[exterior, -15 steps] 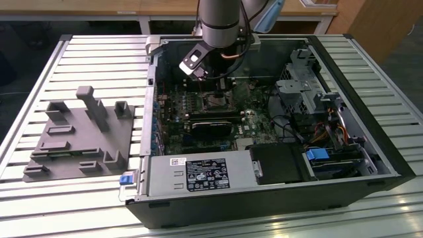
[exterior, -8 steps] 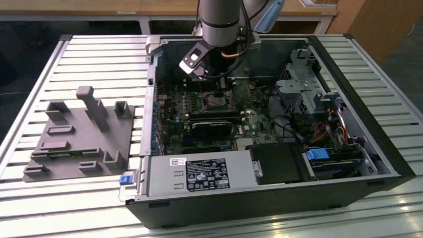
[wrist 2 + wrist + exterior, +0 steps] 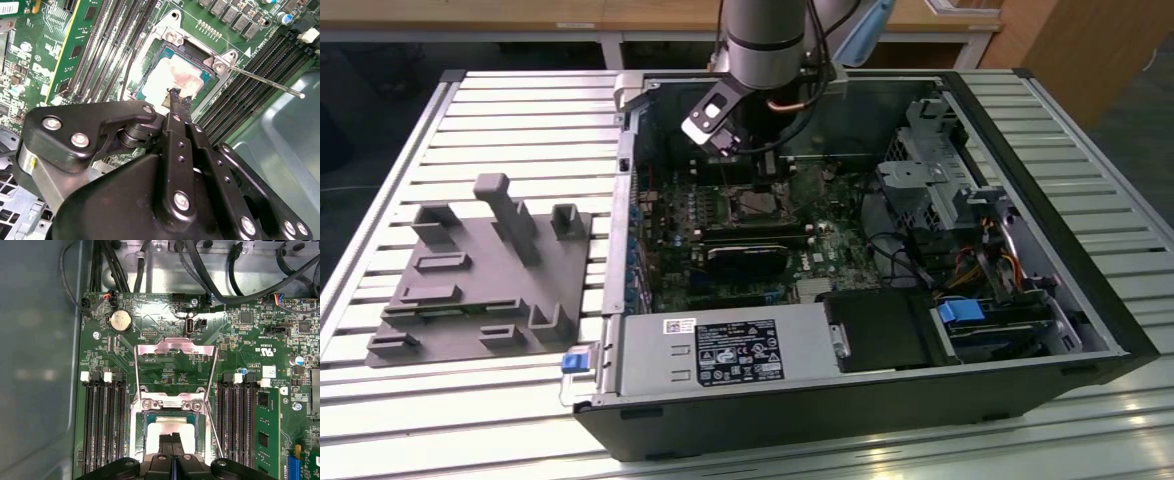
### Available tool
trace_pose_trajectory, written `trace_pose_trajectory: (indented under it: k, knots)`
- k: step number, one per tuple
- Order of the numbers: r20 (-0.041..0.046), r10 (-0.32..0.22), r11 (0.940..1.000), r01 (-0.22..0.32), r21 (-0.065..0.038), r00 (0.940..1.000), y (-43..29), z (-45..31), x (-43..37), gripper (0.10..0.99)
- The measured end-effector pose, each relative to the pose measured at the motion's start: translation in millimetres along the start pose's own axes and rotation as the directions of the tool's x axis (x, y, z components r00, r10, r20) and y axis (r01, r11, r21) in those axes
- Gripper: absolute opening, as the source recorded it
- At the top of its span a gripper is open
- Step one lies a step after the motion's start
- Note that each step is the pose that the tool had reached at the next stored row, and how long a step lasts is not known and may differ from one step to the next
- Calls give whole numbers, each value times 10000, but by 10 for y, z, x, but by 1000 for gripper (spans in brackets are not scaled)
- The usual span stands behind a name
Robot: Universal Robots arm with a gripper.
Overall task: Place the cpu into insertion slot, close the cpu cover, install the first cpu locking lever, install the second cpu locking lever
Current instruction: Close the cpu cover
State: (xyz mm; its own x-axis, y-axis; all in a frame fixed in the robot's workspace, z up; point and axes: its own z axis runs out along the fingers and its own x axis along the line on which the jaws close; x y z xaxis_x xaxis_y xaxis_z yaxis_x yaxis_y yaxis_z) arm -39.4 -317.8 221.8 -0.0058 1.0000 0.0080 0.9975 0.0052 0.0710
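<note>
Closest to the lens in the second wrist view is the black linkage of my gripper point(image 3: 175, 98). Its fingers are drawn together with no gap I can make out, and the tips come down onto the pale metal top of the cpu point(image 3: 172, 75). The cpu lies flat inside the insertion slot point(image 3: 146, 82), so I judge it seated, not carried. A thin locking lever point(image 3: 265, 82) runs off from the slot's corner, its long axis slanting out over the black memory slots point(image 3: 250, 75). In the first wrist view my gripper point(image 3: 172, 441) again shows its two fingers point(image 3: 165, 440) pressed side by side over the cpu point(image 3: 167, 427). The cpu cover point(image 3: 175, 346) is swung open off the slot. It is hinged at the slot edge on the far side of the cpu from my fingertips, so the cover lies straight ahead of the tips, beyond the chip. The lever point(image 3: 212, 432) lies along the slot's side, between it and a bank of memory slots. In the exterior view my gripper point(image 3: 765, 165) reaches down into the open computer case point(image 3: 854, 400) over the insertion slot point(image 3: 754, 205), well apart from the grey fixture point(image 3: 480, 270) on the exterior view's left.
</note>
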Motion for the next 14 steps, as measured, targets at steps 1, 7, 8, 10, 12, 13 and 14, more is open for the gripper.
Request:
trace_pose_trajectory:
  k: [1,7,8,10,12,13,14]
  knots:
    - [-10,1,10000,-1,-1,10000,1,-10,0,118]
    - [-60,8,10000,-8,0,10000,3,-48,0,118]
    - [-68,8,10000,-8,0,10000,4,-55,0,118]
    - [-83,9,10000,-9,0,10000,5,-70,0,118]
    - [-91,9,10000,-9,1,10000,6,-88,1,118]
    - [-98,10,10000,-10,1,10000,7,-97,1,118]
    - [-108,10,10000,-10,2,9999,8,-107,1,118]
